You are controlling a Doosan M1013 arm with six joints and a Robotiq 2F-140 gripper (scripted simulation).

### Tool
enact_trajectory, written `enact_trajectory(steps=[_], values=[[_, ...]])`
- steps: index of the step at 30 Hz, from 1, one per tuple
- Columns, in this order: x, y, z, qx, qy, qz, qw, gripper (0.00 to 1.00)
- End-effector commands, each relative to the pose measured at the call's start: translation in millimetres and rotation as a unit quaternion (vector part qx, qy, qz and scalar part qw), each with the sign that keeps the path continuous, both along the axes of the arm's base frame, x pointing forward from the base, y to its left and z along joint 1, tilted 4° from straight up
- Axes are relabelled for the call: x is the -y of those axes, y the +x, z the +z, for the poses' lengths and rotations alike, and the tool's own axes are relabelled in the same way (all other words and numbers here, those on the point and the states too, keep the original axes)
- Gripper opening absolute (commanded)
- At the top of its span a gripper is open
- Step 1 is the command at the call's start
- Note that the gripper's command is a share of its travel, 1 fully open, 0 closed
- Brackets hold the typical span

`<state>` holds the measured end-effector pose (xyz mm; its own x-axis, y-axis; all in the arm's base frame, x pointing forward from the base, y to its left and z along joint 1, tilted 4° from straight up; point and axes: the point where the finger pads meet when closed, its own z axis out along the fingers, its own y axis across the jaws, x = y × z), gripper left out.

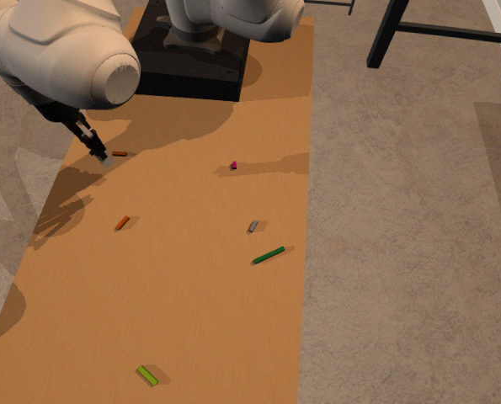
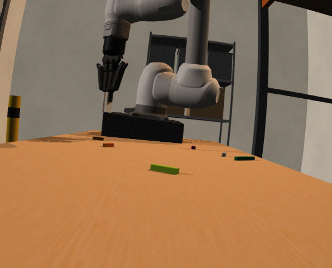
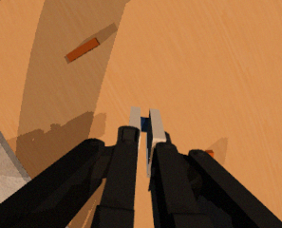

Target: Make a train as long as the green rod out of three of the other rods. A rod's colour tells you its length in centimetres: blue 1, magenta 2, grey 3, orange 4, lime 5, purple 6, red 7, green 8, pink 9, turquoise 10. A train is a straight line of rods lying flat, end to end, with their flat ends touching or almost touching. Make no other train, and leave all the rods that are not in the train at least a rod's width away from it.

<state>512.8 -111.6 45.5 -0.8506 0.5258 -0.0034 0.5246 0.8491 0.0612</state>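
Note:
My gripper point(image 1: 107, 161) point(image 2: 107, 107) point(image 3: 142, 123) is shut on the blue rod point(image 3: 144, 124), above the table's left rear; only a bit of that rod shows between the pads. The rear orange rod point(image 1: 119, 153) point(image 2: 97, 138) point(image 3: 83, 50) lies close by in the top view. The other orange rod point(image 1: 122, 222) point(image 2: 108, 144) point(image 3: 210, 153) lies nearer the front, partly hidden in the wrist view. The magenta rod point(image 1: 234, 165) point(image 2: 193, 147), the grey rod point(image 1: 253, 225) point(image 2: 224, 154) and the green rod point(image 1: 269, 255) point(image 2: 244, 158) lie apart on the right. The lime rod point(image 1: 147, 374) point(image 2: 164, 168) lies at the front.
The black robot base point(image 1: 189, 82) point(image 2: 143, 129) stands at the rear of the wooden table point(image 1: 206, 313) point(image 2: 160, 216). The grey and green rods lie near the table's right edge. A dark metal frame point(image 1: 383, 41) point(image 2: 262, 86) stands beyond that edge.

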Motion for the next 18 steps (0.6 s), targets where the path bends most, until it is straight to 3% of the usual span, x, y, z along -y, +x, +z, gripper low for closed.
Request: enact_trajectory(steps=[1,9,18], values=[[1,3,-1,0.001,0.002,0.001,1.0,0.12],[0,4,-18,0.001,0.002,0.001,1.0,0.12],[-2,5,-57,0.001,0.002,0.001,1.0,0.12]])
